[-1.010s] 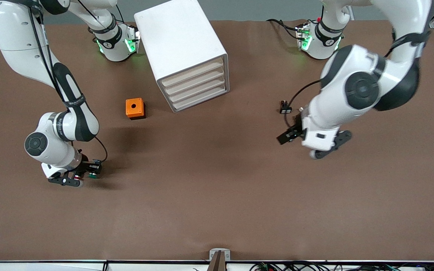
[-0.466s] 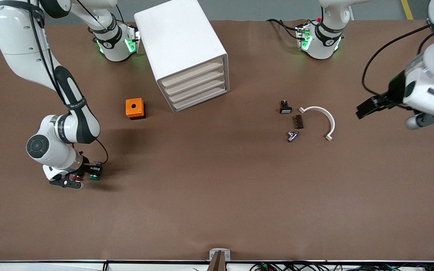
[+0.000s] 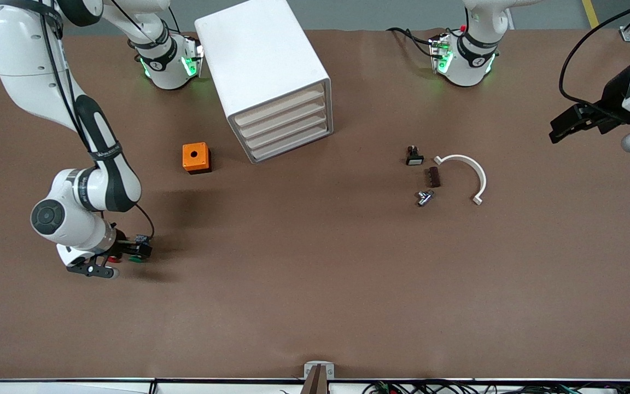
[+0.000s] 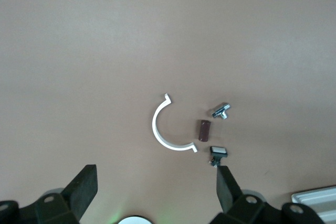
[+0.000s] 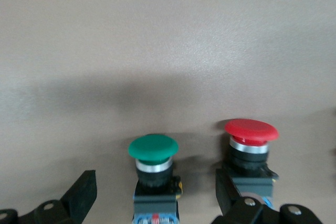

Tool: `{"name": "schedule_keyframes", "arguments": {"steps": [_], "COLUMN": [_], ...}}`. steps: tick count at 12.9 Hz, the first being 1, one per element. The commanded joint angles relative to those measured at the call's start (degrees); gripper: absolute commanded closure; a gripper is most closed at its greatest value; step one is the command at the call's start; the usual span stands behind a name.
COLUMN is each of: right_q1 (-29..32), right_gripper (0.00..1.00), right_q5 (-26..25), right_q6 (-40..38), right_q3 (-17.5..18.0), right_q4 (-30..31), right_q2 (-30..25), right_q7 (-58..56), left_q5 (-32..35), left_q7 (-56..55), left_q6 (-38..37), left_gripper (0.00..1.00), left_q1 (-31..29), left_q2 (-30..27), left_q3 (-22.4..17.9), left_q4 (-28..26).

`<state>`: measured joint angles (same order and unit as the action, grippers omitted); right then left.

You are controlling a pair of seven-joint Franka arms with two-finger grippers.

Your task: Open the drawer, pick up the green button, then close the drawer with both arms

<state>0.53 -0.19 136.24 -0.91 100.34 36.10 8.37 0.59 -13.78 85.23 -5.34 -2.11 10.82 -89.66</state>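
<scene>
The white cabinet [image 3: 260,54] stands near the right arm's base, and all four cream-fronted drawers [image 3: 283,122] are shut. The green-capped button [image 3: 137,258] lies on the table toward the right arm's end. In the right wrist view it [image 5: 153,149] sits between the spread fingers of my right gripper [image 5: 155,190], which do not touch it. My right gripper [image 3: 134,250] is low over it. My left gripper [image 3: 564,127] is open and empty, up in the air at the left arm's end; its wrist view [image 4: 156,188] shows the small parts on the table below.
A red-capped button [image 5: 251,132] stands right beside the green one, also in the front view [image 3: 111,259]. An orange box [image 3: 196,157] sits near the cabinet. A white curved clip [image 3: 471,167], a brown block [image 3: 433,177], a metal piece [image 3: 424,197] and a small black switch [image 3: 414,157] lie together.
My left arm has swung away from over the small parts to the left arm's end of the table, uncovering them. My right gripper has shifted only slightly beside the green button.
</scene>
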Motion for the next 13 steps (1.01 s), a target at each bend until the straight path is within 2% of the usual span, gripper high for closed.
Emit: {"name": "schedule_keyframes", "arguments": {"steps": [1, 3, 7, 10, 13], "right_q1": [0.9, 0.9, 2.3, 2.5, 2.7], "right_gripper": [0.00, 0.00, 0.00, 0.00, 0.00], "right_q5": [-0.6, -0.7, -1.0, -2.0, -2.1], "right_q6": [-9.6, -16.3, -32.4, -36.0, -38.5], "right_q3": [0.7, 0.6, 0.6, 0.7, 0.6], "right_q4": [-3.0, -4.5, -8.8, -9.2, -12.4], "right_q2": [-5.4, -9.6, -18.2, -24.0, -26.1], "right_q7": [-0.9, -3.2, -7.9, -9.0, -13.8], "left_q5": [0.6, 0.6, 0.6, 0.6, 0.6], "left_q7": [4.4, 4.3, 4.5, 4.4, 4.4], "left_q6": [0.0, 0.1, -0.1, -0.6, -0.9], "left_gripper": [0.00, 0.00, 0.00, 0.00, 0.00], "left_q1": [3.0, 5.2, 5.0, 4.9, 4.9], "left_q2": [-4.5, -6.1, -6.2, -6.3, -6.4], "left_q3": [-4.1, -5.0, -4.4, -4.3, -4.4], "left_q4": [-4.6, -6.2, -6.3, -6.2, -6.1]}}
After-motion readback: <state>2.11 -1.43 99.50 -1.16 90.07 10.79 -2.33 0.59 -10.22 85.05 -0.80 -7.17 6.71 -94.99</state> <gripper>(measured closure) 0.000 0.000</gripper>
